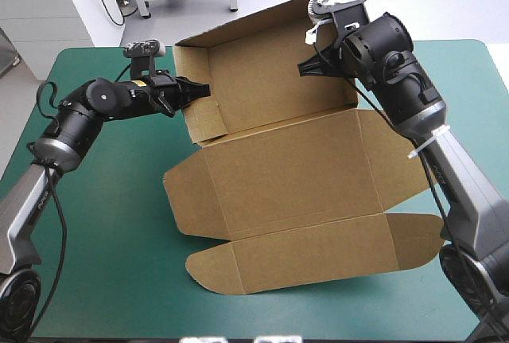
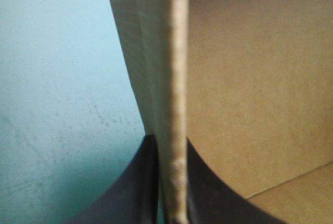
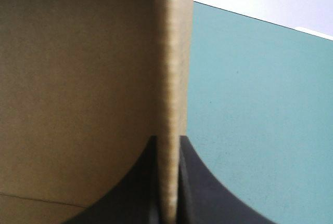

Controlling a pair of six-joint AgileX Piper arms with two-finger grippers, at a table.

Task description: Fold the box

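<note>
Now pinching the box (image 1: 294, 176) from both ends: left fingers (image 2: 125, 190) all but shut on its left raised wall, right fingers (image 3: 208, 193) likewise on the right. Sitting on the worktop (image 1: 103, 224), long axis across, far half stood up between both arms, near panels flat.

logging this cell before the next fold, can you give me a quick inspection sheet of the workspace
surface: teal-green cover, flat, the box resting on it
job's things: box, brown board, far section raised with walls up, near panels and flaps lying flat
clutter: nothing seen
grippers: left gripper shut on the box's raised left wall; right gripper shut on the raised wall at the right
cables: nothing seen loose on the cover
surroundings: white cabinet and a white stand's legs beyond the table at the far left
</note>
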